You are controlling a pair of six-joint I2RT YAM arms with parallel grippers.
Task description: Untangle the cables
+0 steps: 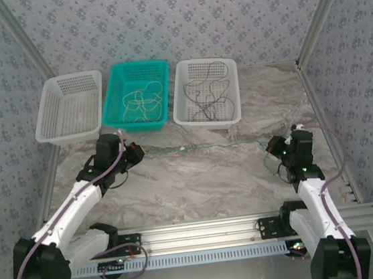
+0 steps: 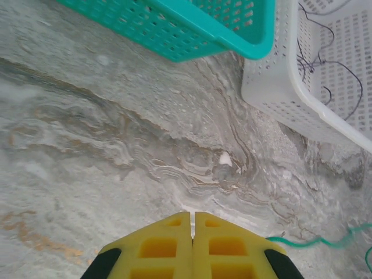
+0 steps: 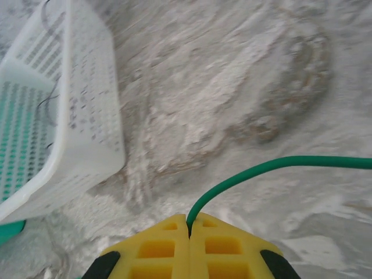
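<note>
The right end effector (image 3: 189, 224) is clamping the green cable (image 3: 314, 160), which is stretching across the table (image 1: 198, 185) toward the closed left end effector (image 2: 192, 224). Pulling slowly and level is looking safest.

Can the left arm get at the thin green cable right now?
Probably yes: the thin green cable runs over the bare marble-patterned tabletop right beside the shut left end effector, nothing between.

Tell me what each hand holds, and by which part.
Right hand: green cable, pinched between its shut fingertips; the spot along it is hidden. Left hand: shut, hold cannot be told.
</note>
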